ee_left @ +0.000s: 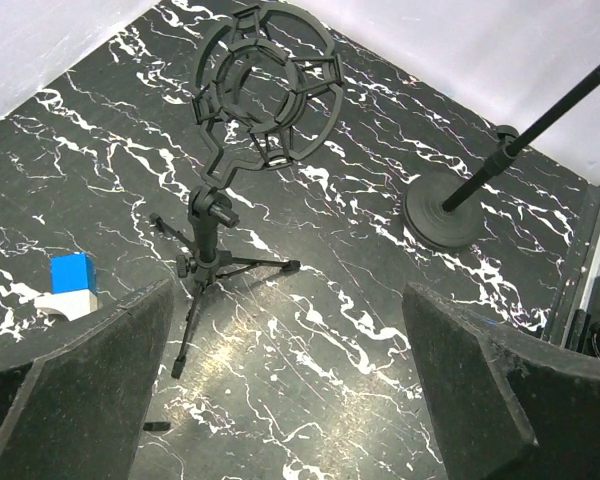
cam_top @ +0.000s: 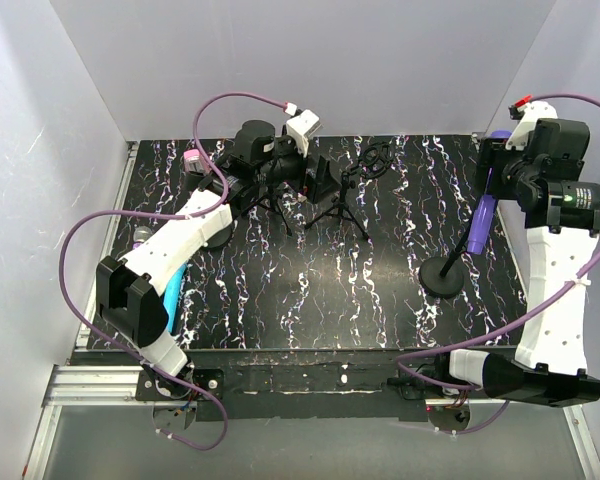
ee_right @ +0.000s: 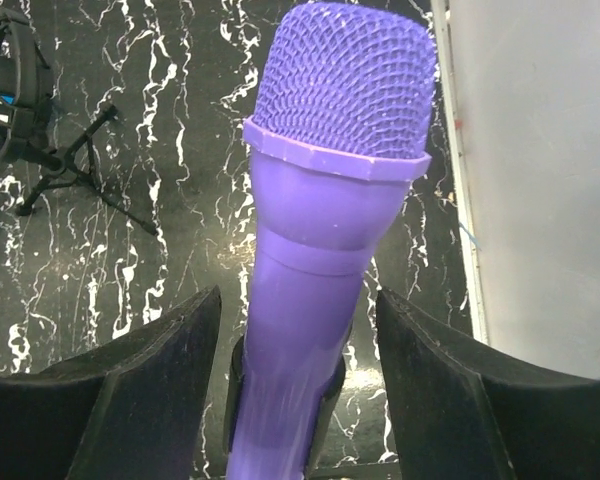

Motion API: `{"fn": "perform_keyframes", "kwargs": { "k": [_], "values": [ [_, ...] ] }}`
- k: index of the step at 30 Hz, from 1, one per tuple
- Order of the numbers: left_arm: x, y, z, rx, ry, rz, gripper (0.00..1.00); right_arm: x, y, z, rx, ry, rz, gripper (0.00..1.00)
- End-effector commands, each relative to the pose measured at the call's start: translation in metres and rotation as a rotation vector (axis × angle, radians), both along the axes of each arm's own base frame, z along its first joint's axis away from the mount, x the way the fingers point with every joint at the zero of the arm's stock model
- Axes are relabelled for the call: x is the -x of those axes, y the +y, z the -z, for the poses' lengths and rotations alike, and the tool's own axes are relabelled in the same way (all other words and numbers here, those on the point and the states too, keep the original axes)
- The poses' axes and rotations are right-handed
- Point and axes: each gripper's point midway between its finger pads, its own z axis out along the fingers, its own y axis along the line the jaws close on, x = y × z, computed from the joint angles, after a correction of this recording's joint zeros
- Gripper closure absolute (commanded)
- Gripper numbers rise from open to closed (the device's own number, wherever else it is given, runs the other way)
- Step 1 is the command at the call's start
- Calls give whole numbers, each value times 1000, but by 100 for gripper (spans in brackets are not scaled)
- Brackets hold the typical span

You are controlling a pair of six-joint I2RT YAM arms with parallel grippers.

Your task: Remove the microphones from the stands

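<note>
A purple microphone (cam_top: 483, 215) sits tilted in the black clip (ee_right: 232, 400) of a round-based stand (cam_top: 442, 277) at the right of the table. My right gripper (cam_top: 502, 168) is open around the microphone's upper body (ee_right: 330, 150). In the right wrist view (ee_right: 298, 300) its fingers stand on either side of the handle with a gap on each side. My left gripper (cam_top: 313, 182) is open and empty at the back middle, above bare table (ee_left: 288, 290).
A black shock mount on a small tripod (cam_top: 352, 188) stands beside the left gripper and shows in the left wrist view (ee_left: 265, 90). A blue-and-white block (ee_left: 72, 278) lies at the back middle. A pink object (cam_top: 192, 157) sits at the back left. White walls enclose the table.
</note>
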Motion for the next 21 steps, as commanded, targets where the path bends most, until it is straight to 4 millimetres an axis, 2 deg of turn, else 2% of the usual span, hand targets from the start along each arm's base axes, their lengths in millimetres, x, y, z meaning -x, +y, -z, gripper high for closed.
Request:
{"fn": "perform_keyframes", "kwargs": {
  "k": [1,7,9,13,16,21],
  "values": [
    [1,10,-26,29,-51,-55,2,-4,10,-2,-51,-22,-38,32],
    [-8,13,-21,-11,-62,-82,2,8,22,9,-89,18,-85,39],
    [-14,14,-19,-24,-60,-106,2,13,29,12,-112,22,-116,47],
    [-24,17,-10,-79,-61,-135,2,16,53,-1,-184,-10,-234,67],
    [-28,17,-14,-81,-76,-146,2,15,67,-15,-237,-40,-291,79],
    [-31,18,-15,-86,-97,-151,2,9,81,-36,-331,-76,-325,92]
  ]
}}
